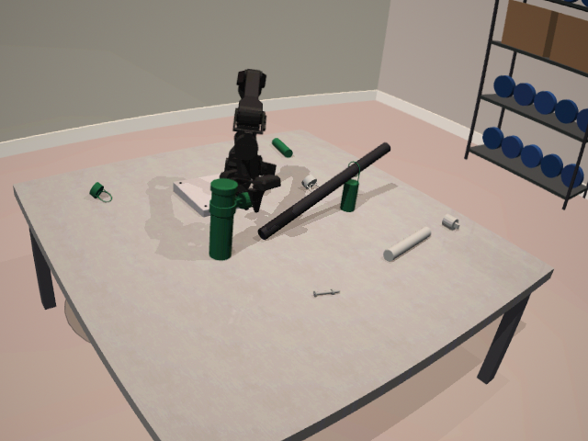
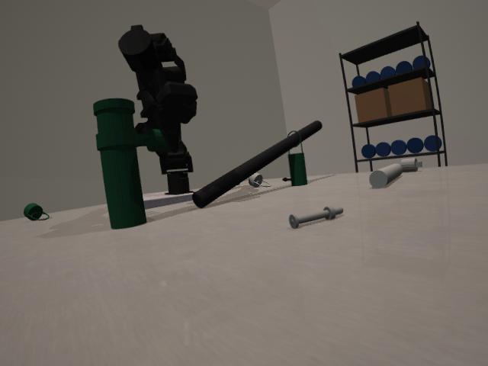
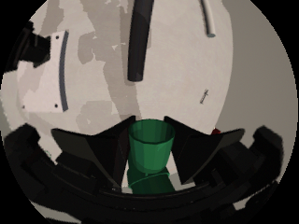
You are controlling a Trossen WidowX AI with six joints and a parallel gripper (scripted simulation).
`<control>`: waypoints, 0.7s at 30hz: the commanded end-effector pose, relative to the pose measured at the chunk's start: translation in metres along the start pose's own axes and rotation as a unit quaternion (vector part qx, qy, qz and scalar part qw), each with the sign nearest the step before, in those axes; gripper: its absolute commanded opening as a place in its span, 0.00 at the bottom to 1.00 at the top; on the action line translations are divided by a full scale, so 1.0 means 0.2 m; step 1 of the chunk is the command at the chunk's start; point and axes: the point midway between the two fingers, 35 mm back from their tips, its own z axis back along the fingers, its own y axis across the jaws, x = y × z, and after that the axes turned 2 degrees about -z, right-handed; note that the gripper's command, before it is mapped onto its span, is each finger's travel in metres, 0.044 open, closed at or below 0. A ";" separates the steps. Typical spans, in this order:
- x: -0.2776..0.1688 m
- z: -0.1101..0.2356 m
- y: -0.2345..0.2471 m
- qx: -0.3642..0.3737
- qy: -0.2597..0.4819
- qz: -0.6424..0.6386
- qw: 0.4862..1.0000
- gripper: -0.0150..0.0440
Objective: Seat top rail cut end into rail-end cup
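The green big post [image 1: 220, 237] [image 2: 122, 184] stands upright. Its brace band [image 1: 221, 207] [image 2: 115, 140] sits high, below the post cap [image 1: 223, 186] [image 2: 113, 104]. The green rail-end cup [image 1: 243, 200] [image 2: 158, 140] [image 3: 150, 149] sticks out from the band, its mouth open and empty. My gripper [image 1: 247, 197] [image 2: 159, 136] [image 3: 149, 119] is shut on this cup, one finger on each side. The black top rail [image 1: 322, 189] [image 2: 252, 165] [image 3: 140, 42] slopes through the wire loop above the small green post [image 1: 348, 197] [image 2: 297, 169]. Its lower end is down near the table, apart from the cup.
A white tube [image 1: 407, 244] [image 2: 388, 174] and a grey cap [image 1: 450, 221] lie to the right, a bolt [image 1: 326, 292] [image 2: 315, 216] in front. A green looped cap [image 1: 96, 190] [image 2: 33, 211] lies left. A white looped cap [image 1: 309, 180] and a green tube [image 1: 282, 147] lie behind.
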 end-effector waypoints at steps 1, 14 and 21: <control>0.00 0.00 0.00 0.000 0.000 0.000 1.000 0.70; 0.20 0.19 -0.05 0.001 0.001 -0.011 1.000 1.00; 0.27 0.22 -0.08 -0.013 0.001 -0.095 0.995 1.00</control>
